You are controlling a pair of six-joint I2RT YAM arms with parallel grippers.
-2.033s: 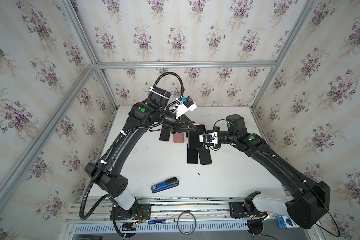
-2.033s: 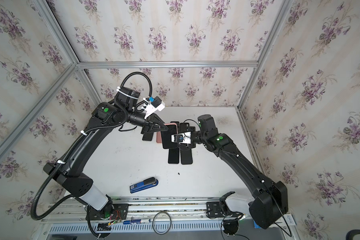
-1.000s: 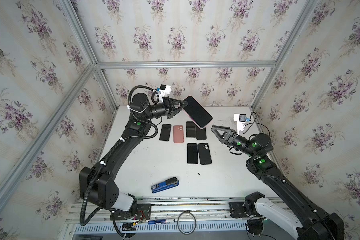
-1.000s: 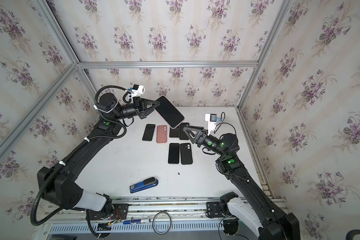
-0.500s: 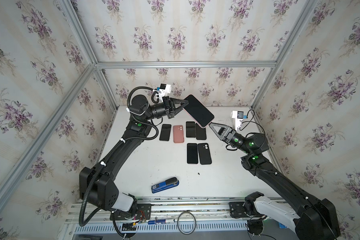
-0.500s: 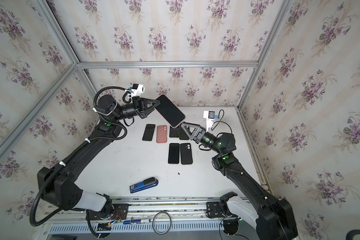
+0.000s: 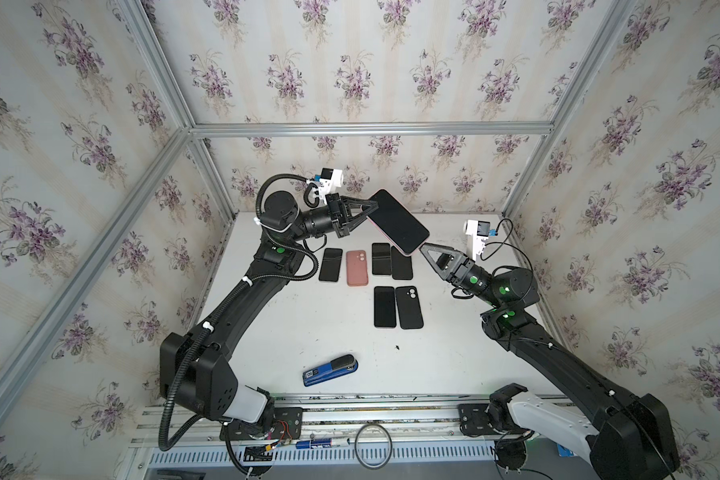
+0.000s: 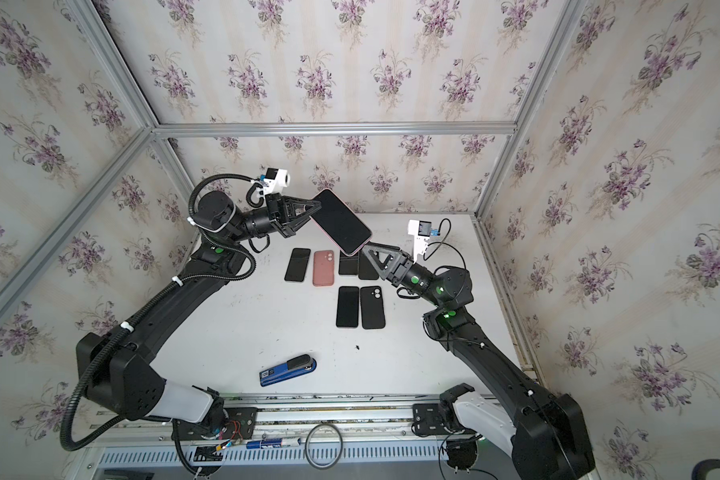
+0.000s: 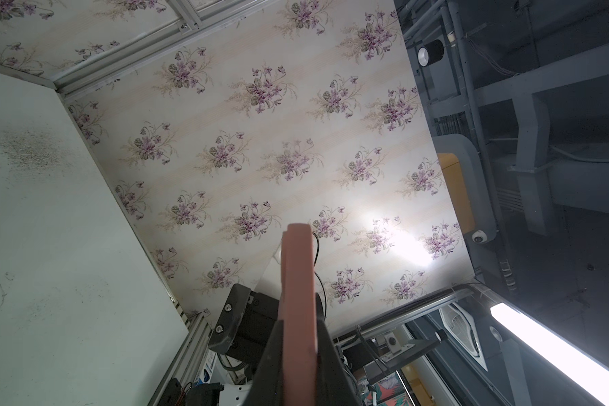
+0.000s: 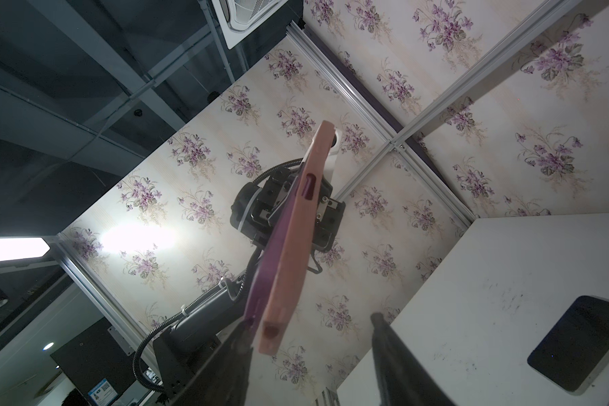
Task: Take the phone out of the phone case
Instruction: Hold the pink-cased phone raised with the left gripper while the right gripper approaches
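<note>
The phone is still inside its pink phone case. It hangs tilted in the air over the far edge of the bench, screen facing up in both top views. We see the left hand clamped tight on its upper end.

What changed: two seconds back both hands were up in the air at the cased phone. Since then the left has lifted the cased phone higher, and the right hand has risen too.

Now the right fingers stand partly apart and straddle the free lower corner. One finger is touching or just beside the case edge, we can't tell which, and nothing is gripped.

Our read: the lift is done, the peel is about to start, and the phone is not out yet. A blue stapler lies near the front edge, uninvolved.
</note>
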